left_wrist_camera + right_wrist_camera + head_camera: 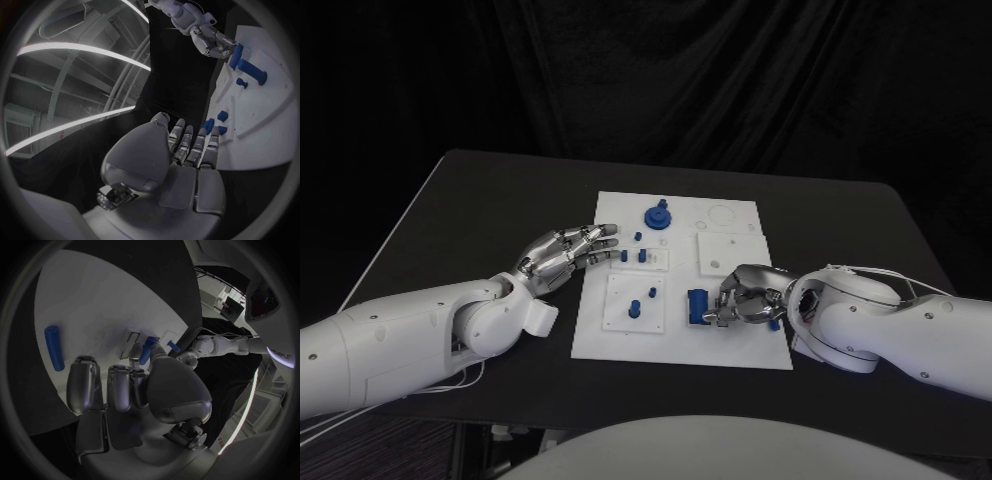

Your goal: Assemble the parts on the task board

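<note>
Blue bar part (697, 306) beside right hand (749, 297), fingers curled, empty | left hand (568, 252) spread, empty, at task board (740, 352) edge | advice: pinch bar mid-length, lift level.

Count: one white task board (733, 345) on one black tabletop (488, 210). Two hands over it: left hand (564, 255), right hand (750, 298). Several blue parts, exact number unclear; largest is a round knob (658, 215).
</note>
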Robot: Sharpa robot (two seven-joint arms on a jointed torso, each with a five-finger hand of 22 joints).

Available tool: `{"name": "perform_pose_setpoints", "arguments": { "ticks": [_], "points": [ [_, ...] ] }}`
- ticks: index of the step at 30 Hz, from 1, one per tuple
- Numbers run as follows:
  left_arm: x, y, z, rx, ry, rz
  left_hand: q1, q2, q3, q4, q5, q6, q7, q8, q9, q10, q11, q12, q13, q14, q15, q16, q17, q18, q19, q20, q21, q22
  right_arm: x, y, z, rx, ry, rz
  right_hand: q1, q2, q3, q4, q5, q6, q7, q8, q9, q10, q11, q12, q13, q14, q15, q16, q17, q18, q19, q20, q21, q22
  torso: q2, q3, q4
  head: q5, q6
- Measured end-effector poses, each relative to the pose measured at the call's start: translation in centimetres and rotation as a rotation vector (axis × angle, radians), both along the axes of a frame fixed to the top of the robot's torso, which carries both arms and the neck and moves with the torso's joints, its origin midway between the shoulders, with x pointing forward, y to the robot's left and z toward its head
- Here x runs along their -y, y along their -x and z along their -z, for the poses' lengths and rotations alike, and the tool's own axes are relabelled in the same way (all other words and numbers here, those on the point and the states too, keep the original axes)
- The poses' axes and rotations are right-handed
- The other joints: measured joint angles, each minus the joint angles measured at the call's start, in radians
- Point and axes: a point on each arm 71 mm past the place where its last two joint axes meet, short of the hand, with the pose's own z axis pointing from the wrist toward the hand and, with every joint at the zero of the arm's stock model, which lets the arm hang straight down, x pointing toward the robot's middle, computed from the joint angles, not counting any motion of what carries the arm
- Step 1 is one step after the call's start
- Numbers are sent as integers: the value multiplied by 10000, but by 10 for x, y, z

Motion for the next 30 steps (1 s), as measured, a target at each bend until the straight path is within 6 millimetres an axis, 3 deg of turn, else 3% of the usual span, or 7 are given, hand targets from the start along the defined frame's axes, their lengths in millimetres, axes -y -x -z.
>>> {"name": "perform_pose_setpoints", "arguments": {
  "ticks": [7,18,25,30],
  "points": [
    [-1,0,0,-10,-5,-7,0,0,2,2,-40,0,0,0,0,0,0,0,0,0,0,0,0,0,0,0,0,1,10,7,-3,12,-45,145,105,29,-1,-54,43,0,0,0,-1,-1,0,0,2,0,0,-59,0,0,0,0,0,0,0,1,0,12,0],
    [-3,1,0,-18,-25,-35,0,0,55,0,-39,0,0,0,-1,0,-1,39,0,0,0,0,0,0,0,0,0,1,47,24,-25,481,-288,1034,-80,-12,-209,154,-77,-36,37,-126,-125,-1,1,0,1,0,1,-61,0,0,0,0,125,-2,0,0,-1,-81,0],
    [-3,2,-1,-27,-24,-42,0,0,55,0,-39,0,0,0,6,37,36,39,10,0,0,0,0,0,0,0,0,2,73,24,-26,784,99,1699,-80,-12,-247,307,397,-125,55,-436,-366,-2,1,0,1,0,1,-60,0,0,0,0,172,-2,-3,0,-2,-104,0],
    [-4,2,-1,-30,-34,-53,0,0,55,0,-39,0,0,39,9,38,37,78,11,0,0,0,0,1,0,0,0,2,86,23,-23,1016,783,1997,148,-172,-178,376,1595,-341,201,-981,-820,4,118,1,2,-13,14,-60,0,0,0,1,10,-3,-3,0,-2,-100,0]
  ]
}}
